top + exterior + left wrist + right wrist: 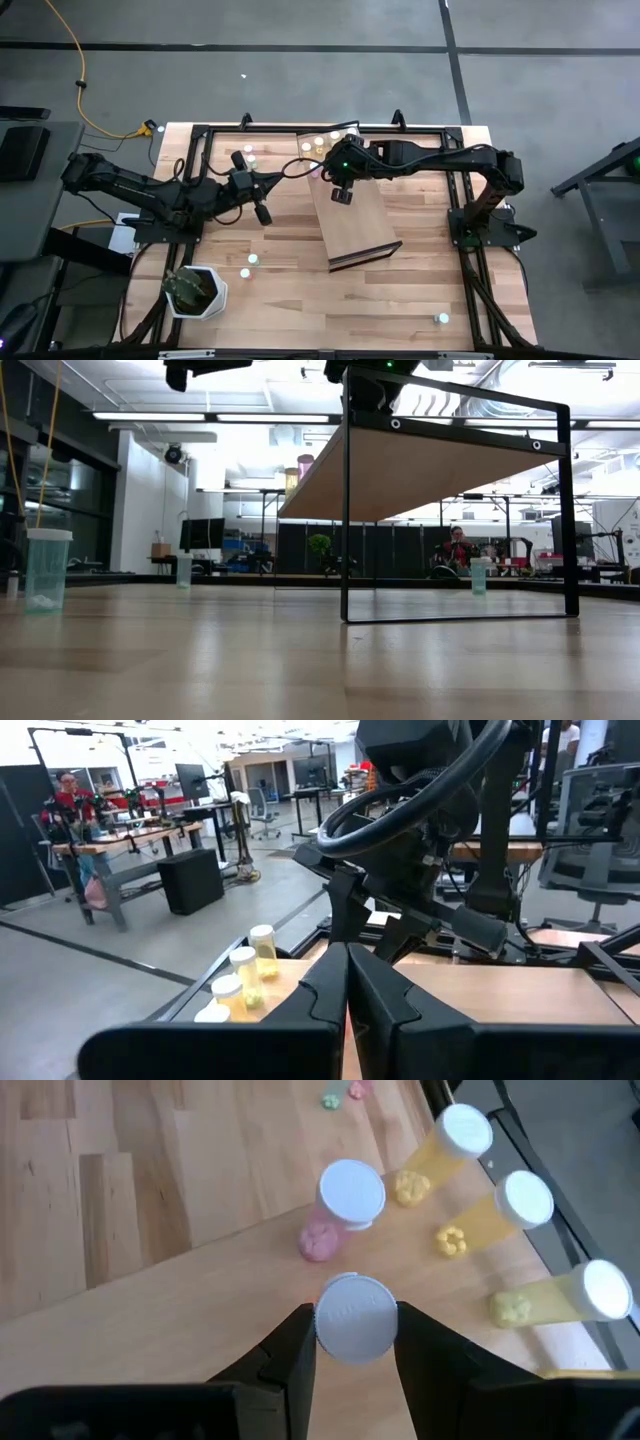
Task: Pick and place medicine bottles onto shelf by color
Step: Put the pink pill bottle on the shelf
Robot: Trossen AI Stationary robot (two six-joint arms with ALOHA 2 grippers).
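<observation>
My right gripper clamps a white-capped bottle over the shelf's far end, beside a pink bottle and yellow bottles. Left gripper closed, empty, above the surface.

A: Where did the high camera sit?

B: Above, facing straight down on the whole tabletop, with both arms and the tilted shelf in view.

A: And the low one?

B: At tabletop height, looking level across the wood into the room, close under the shelf and its dark frame.

A: The wrist cameras?

B: The left one looked forward past its own end effector toward the right arm and yellow bottles. The right one looked steeply down, very near, past its end effector onto the shelf board.

A: Any overlap?

B: Both wrist views shared the yellow bottles; every view caught the shelf.
</observation>
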